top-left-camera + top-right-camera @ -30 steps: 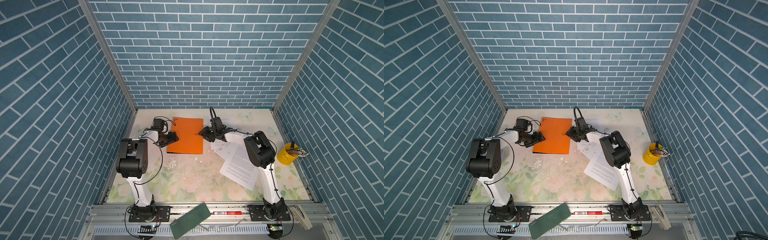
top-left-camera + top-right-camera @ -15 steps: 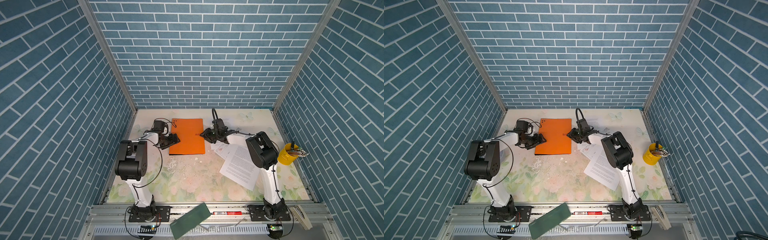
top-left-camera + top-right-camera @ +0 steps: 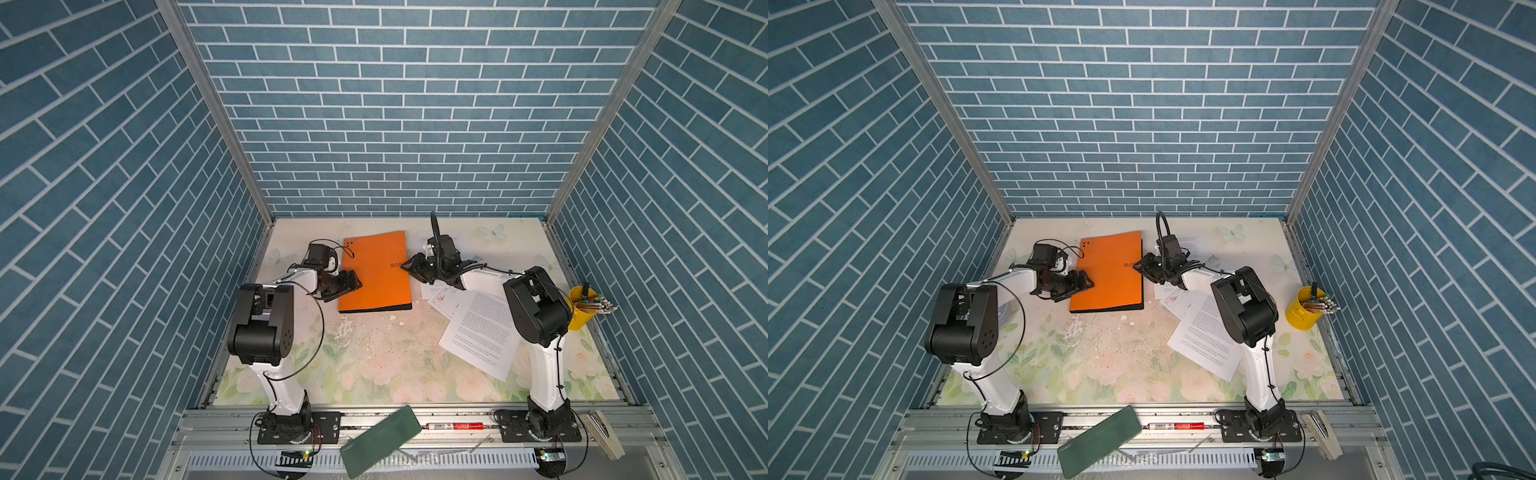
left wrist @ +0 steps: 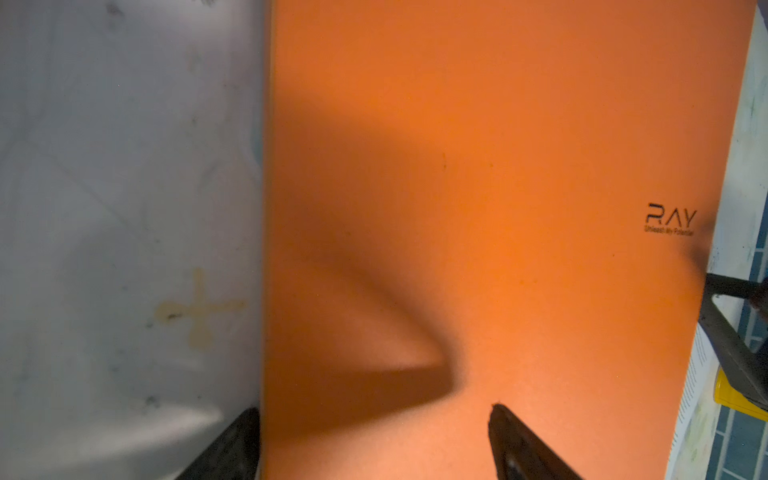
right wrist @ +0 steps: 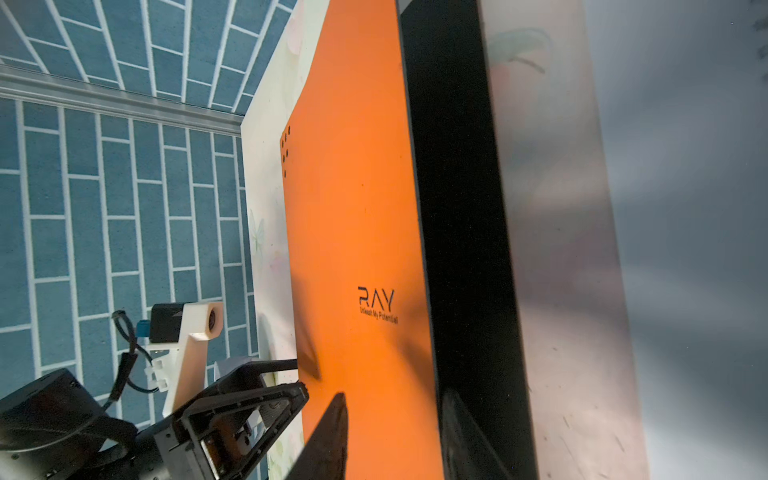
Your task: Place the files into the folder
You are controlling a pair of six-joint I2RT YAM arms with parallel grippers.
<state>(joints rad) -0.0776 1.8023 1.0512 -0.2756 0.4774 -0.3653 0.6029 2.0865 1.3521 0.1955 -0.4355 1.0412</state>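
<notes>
Two sets of fingers: those of the left gripper (image 3: pixel 352 283) stood spread wide, one over the orange cover and one off its edge above the table (image 3: pixel 374 357). Those of the right gripper (image 3: pixel 407 268) bracketed the opposite long edge, and whether they had nipped it could not be told.
Folder: the folder (image 3: pixel 374 270) lay flat at the far middle of the table, between the two grippers, with a black strip showing along its right edge.
Files: the files (image 3: pixel 482 332), white sheets, lay loose and overlapping just right of the folder, partly under the right arm, none inside.
Handling: the cover looked light, stiff and slick, likely to hinge rather than bend, and to slide unless pinned.
Where to hold: probably the free right edge, mid-length, top cover alone. The floppy sheets would want an edge pinch.
</notes>
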